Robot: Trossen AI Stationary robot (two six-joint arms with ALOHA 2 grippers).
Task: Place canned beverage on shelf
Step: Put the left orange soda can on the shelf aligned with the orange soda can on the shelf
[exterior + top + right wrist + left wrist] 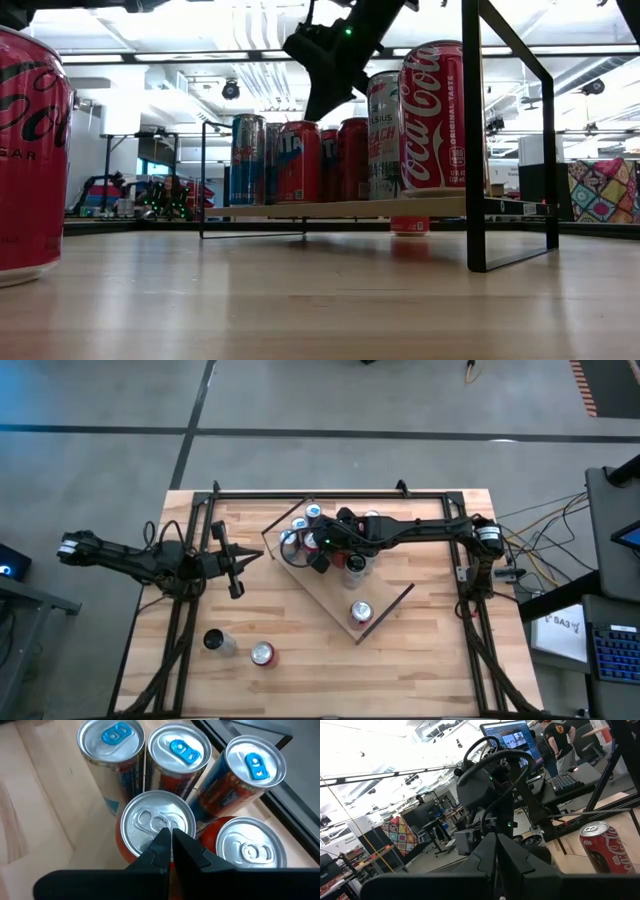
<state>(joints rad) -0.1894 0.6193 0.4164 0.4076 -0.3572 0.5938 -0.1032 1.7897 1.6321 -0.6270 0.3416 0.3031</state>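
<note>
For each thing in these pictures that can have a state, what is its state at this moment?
left gripper: shut, empty, beside the shelf.
right gripper: shut, empty, above the can cluster.
shelf: raised, holding upright cans.
can cluster: upright on the shelf, unopened.
lone can: upright on the shelf, apart from the cluster.
two cans: upright on the table, not yet shelved.

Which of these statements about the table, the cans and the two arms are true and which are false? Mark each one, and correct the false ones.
1. Two cans stand on the tabletop off the shelf. True.
2. The right gripper holds a can in the air. False: it is shut and empty, hovering above the cans on the shelf.
3. Three cans near the right gripper have blue tabs. True.
4. The left gripper is wide open over the shelf. False: it is shut and sits beside the shelf, off its edge.
5. One can stands apart from the cluster on the shelf. True.
</note>
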